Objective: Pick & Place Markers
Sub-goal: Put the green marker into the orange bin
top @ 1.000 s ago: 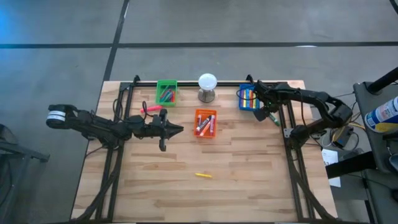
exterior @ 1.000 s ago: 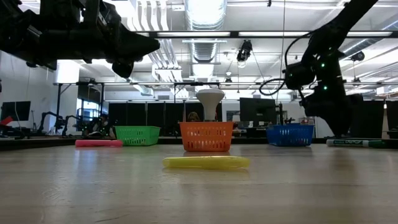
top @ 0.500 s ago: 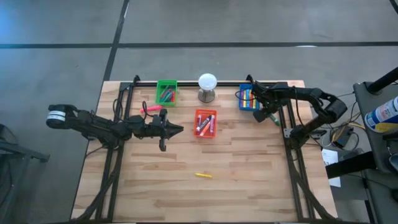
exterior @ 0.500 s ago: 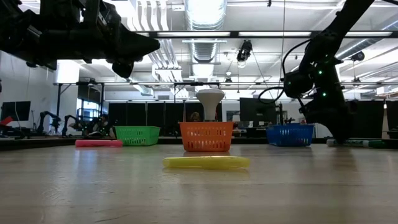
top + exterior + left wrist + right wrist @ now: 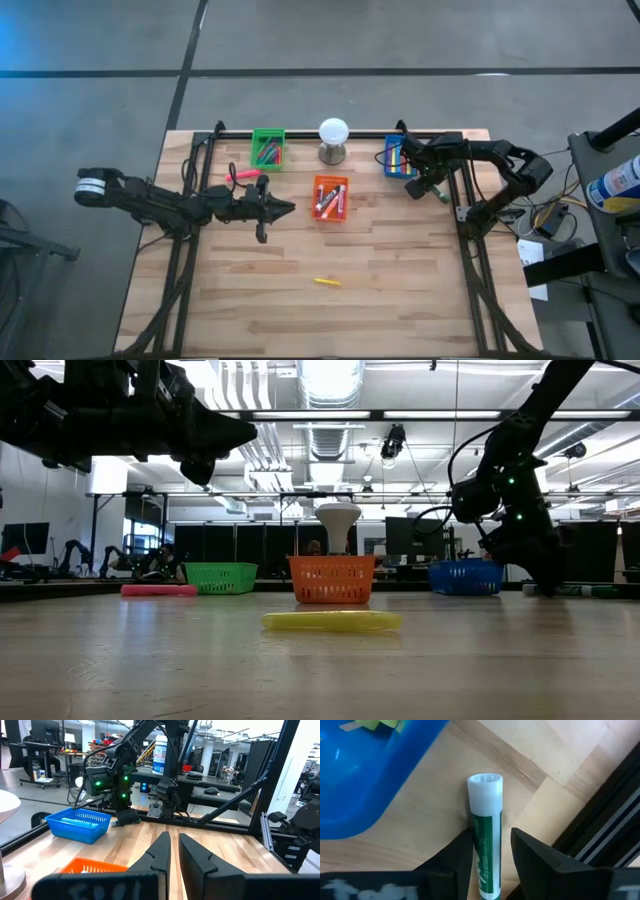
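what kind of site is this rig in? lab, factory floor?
Most likely a robotics lab or open workshop, not a production line. The low view shows exposed ceiling ducting and a row of monitors behind the table; the left wrist view shows workbenches with gear, plus aluminium framing.

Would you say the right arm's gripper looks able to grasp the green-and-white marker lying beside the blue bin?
Probably yes. The right gripper is open, its fingers straddling the green-and-white marker on bare wood just beside the blue plastic bin; nothing lies between them.
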Tool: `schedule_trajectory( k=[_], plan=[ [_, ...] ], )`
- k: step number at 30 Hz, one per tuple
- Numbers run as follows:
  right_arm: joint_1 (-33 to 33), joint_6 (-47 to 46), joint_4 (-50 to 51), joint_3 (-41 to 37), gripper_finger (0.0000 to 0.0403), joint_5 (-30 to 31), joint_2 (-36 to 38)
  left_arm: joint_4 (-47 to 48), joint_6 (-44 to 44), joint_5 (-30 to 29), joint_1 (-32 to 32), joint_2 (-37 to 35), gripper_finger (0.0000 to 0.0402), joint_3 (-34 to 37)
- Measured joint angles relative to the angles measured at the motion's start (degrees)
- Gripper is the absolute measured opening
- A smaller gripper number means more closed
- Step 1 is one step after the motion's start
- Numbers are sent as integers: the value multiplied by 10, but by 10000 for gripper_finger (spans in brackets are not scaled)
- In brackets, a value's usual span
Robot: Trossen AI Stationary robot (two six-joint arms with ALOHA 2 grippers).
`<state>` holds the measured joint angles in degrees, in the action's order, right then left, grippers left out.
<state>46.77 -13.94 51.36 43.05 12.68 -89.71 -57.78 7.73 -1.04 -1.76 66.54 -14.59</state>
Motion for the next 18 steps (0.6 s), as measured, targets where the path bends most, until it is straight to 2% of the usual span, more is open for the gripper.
schedule_trajectory(
  k=[4, 11, 15, 18],
  plan=[
    [0, 4, -2, -1, 115, -8, 2, 0, 0, 0, 0, 0, 32, 0],
    [-2, 6, -4, -1, 52, -23, 6, 0, 0, 0, 1, 0, 32, 0],
    [-23, -2, -5, -2, 53, -56, 28, 3, -11, -1, 1, 0, 32, 0],
    [-45, -23, 33, -1, 63, -71, 58, 5, -17, -18, 2, 0, 33, 0]
  ],
)
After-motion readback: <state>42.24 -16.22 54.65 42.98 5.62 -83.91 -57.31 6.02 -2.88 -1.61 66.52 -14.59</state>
